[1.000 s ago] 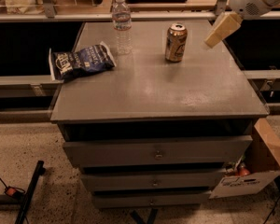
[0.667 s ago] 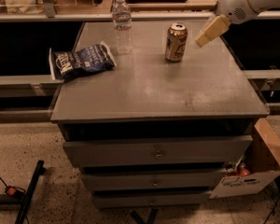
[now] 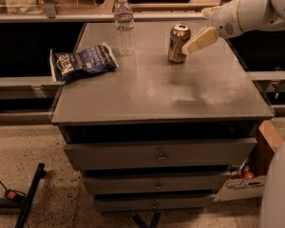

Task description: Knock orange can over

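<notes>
Where the white arm (image 3: 251, 12) comes in from the upper right of the view, the gripper (image 3: 194, 44) hangs at its end, cream-coloured, slanting down toward the orange can (image 3: 179, 43). Its tip sits at the can's right edge, at about mid-height of the can. Whether it actually touches the metal or only lies just beside it, I cannot tell. The gripper is spread wide open. It holds nothing.

The orange can stands upright on the grey top of a drawer cabinet (image 3: 156, 96), toward the back of that top and right of its middle, silver rim uppermost.

Left of the can and slightly farther back, well apart from it, a clear water bottle (image 3: 124, 25) stands upright with its cap on. Farther left of the can and nearer the camera, a dark blue snack bag (image 3: 81, 63) lies flat at the cabinet's left edge, one corner hanging a little over the side.

Below the can, three closed drawers (image 3: 157, 153) face the camera. Down and to the right of the can, a cardboard box (image 3: 259, 172) sits on the speckled floor against the cabinet's side.
</notes>
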You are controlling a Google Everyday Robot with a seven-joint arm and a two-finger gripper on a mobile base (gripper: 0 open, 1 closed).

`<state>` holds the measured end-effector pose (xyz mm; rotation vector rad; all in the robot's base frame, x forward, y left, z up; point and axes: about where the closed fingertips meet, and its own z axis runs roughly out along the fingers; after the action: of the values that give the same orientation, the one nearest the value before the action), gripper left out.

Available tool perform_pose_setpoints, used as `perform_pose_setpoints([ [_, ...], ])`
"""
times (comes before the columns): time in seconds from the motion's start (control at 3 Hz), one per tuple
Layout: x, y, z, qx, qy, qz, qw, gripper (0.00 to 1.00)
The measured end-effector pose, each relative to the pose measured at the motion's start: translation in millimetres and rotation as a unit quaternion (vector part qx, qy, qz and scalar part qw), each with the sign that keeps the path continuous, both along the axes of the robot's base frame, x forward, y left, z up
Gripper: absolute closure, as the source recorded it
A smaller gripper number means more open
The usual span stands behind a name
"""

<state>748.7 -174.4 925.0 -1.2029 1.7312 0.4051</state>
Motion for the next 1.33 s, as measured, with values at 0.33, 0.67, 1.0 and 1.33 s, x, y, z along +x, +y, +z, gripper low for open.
perform_pose_setpoints([
  [0.33, 7.8, 19.2, -19.3, 0.065, 0.019, 0.024, 0.9974, 0.0],
  [0.67, 13.5, 37.6, -35.9, 0.119, 0.031, 0.04, 0.9917, 0.0],
  [1.0, 18.5, 45.2, -48.6, 0.161, 0.033, 0.04, 0.9857, 0.0],
  [1.33, 24.2, 44.4, -62.2, 0.194, 0.026, 0.027, 0.9803, 0.0],
])
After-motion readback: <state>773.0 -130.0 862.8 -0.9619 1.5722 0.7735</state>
